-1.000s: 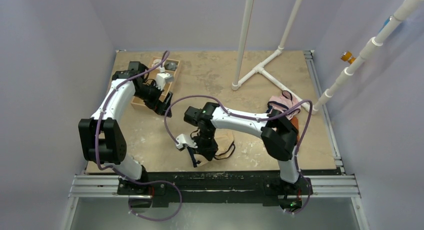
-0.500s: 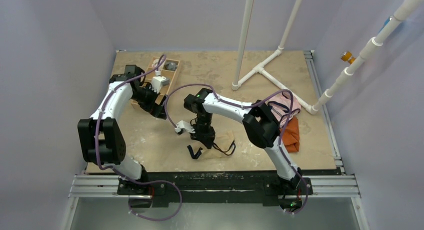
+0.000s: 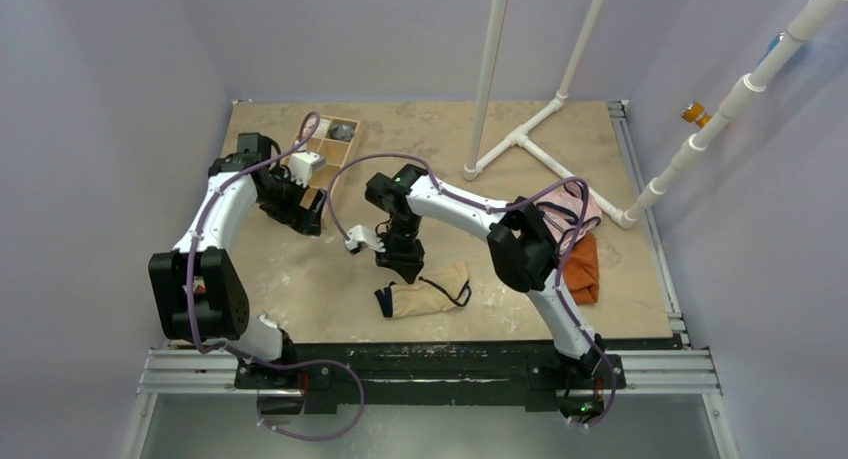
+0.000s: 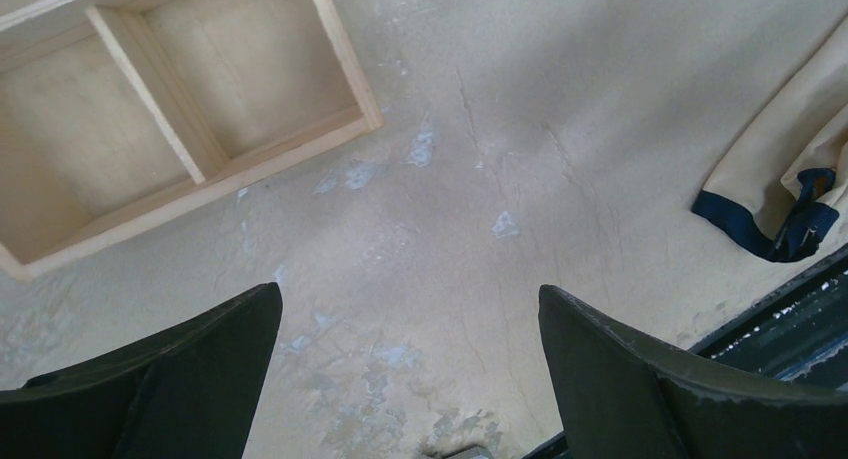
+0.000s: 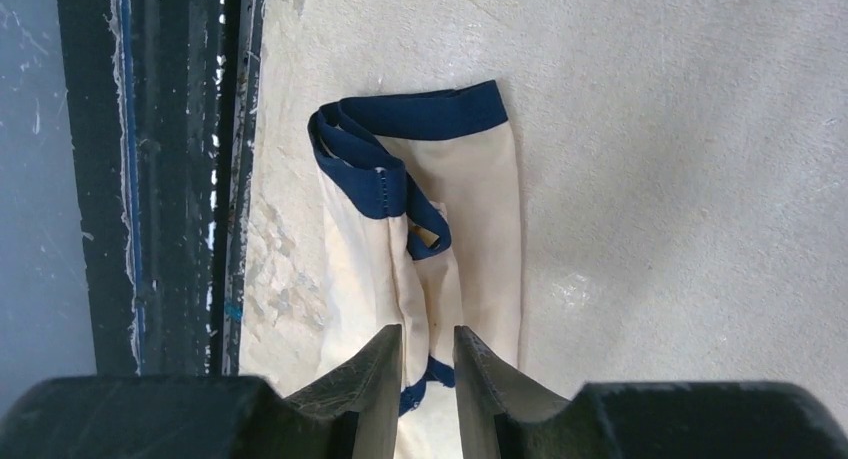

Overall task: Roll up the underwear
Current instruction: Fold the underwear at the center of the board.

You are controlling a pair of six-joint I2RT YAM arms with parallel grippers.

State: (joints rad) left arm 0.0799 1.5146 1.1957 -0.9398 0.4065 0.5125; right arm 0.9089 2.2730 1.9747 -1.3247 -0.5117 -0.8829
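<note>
Both pincers empty: left [image 4: 405, 379] wide apart, right [image 5: 428, 379] nearly together above underwear [image 5: 440, 219].

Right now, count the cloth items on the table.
3: the tan underwear near the front edge, the pink briefs and orange cloth at right. The right arm may hide more.

Underwear [image 3: 428, 291] lies on table [image 3: 560, 299], tray [image 3: 335, 139] behind-left.
</note>
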